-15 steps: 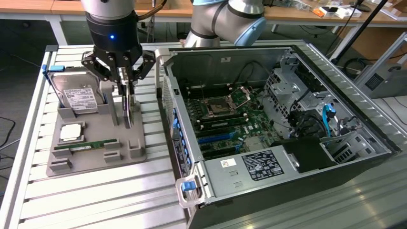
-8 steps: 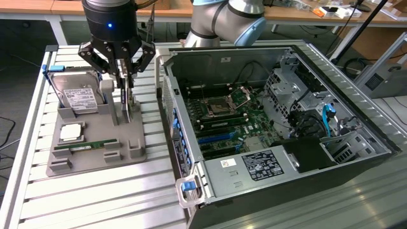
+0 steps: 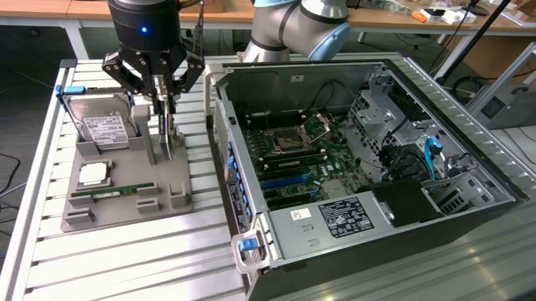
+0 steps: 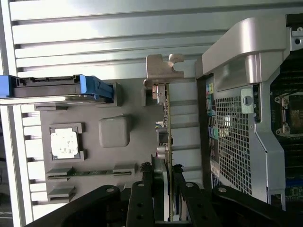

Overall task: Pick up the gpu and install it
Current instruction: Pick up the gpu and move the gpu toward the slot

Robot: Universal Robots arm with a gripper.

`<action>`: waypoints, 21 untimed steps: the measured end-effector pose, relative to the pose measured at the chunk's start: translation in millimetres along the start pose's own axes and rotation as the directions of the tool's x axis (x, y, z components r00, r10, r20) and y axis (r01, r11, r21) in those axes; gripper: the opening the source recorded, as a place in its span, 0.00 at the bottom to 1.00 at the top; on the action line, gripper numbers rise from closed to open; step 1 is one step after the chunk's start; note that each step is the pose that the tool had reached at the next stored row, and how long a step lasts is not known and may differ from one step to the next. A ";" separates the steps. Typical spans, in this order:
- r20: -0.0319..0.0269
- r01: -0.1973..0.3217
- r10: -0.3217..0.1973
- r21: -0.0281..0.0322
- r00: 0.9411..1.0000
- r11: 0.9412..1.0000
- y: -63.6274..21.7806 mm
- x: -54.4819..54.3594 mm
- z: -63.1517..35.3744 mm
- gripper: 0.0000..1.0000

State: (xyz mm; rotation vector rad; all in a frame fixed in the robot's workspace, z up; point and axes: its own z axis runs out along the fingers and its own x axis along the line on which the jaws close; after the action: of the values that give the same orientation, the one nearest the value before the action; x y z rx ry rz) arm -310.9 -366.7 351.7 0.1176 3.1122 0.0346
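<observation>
Black link-armed metal gripper [image 4: 162, 171], item 1, is sitting nearest the wrist lens. Its jaws are standing about half drawn in and, as far as that view is showing, are pressing on both faces of item 2. In the exterior view the gripper [image 3: 165, 103] is reaching straight down onto the same item.

Item 2: gpu [image 4: 165, 118], a thin green circuit card with a black cooler on one face and a silver metal bracket [image 4: 161, 70] at its far end. It is standing on edge in a slot of item 3, on the side nearest the case. Seen from outside, the gpu [image 3: 166, 135] is sitting upright and appears fully seated, not raised.

Item 3: grey moulded plastic holder [image 3: 125, 210], resting on a slatted aluminium table [image 3: 125, 263]. Also lying in it are a silver hard drive [image 3: 105, 128] with a white label, a square silver processor [image 3: 94, 174] and a slim green memory stick [image 3: 113, 189].

Item 4: open black-and-silver computer case [image 3: 293, 78], lying just beside the holder. Its green motherboard [image 3: 314, 147] is facing up, with blue expansion slots [image 3: 280, 182] showing.

Step in hand, by judgement: the pick-up is being made, with the grasp taken and the lift not begun. Installing is waiting. The next move would be calling for a straight pull up out of the slot, keeping the card upright and the bracket clearing the holder's posts.
</observation>
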 end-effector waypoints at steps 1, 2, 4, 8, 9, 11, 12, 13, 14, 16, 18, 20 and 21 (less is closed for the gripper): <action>0.000 0.000 0.000 0.000 1.000 1.000 0.0 0.0 -1.0 0.27; 0.000 0.000 0.000 0.000 1.000 1.000 0.0 -0.1 -1.8 0.27; 0.000 0.000 0.000 0.000 1.000 1.000 0.1 -0.1 -3.2 0.27; 0.000 0.000 0.000 0.000 1.000 1.000 0.1 -0.2 -5.7 0.27; 0.000 0.000 0.000 0.000 1.000 1.000 0.2 -0.2 -6.3 0.27; 0.000 0.000 0.000 -0.001 1.000 1.000 0.1 -0.2 -7.4 0.27; 0.000 0.000 0.000 -0.001 1.000 1.000 0.2 -0.2 -7.9 0.27; 0.000 0.000 0.000 -0.001 1.000 1.000 0.2 -0.2 -8.1 0.27; 0.000 0.000 0.000 -0.001 1.000 1.000 0.2 -0.2 -8.8 0.27; 0.000 0.000 0.000 -0.002 1.000 1.000 0.2 -0.3 -9.8 0.27; 0.000 0.000 0.000 -0.003 1.000 1.000 0.2 -0.3 -10.6 0.27; 0.000 0.000 0.000 -0.003 1.000 1.000 0.2 -0.3 -11.6 0.27; 0.000 0.000 0.000 -0.004 1.000 1.000 0.2 -0.3 -12.2 0.27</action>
State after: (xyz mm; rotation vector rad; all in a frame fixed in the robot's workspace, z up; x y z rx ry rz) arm -310.9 -366.7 364.0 0.1177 3.1123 0.0403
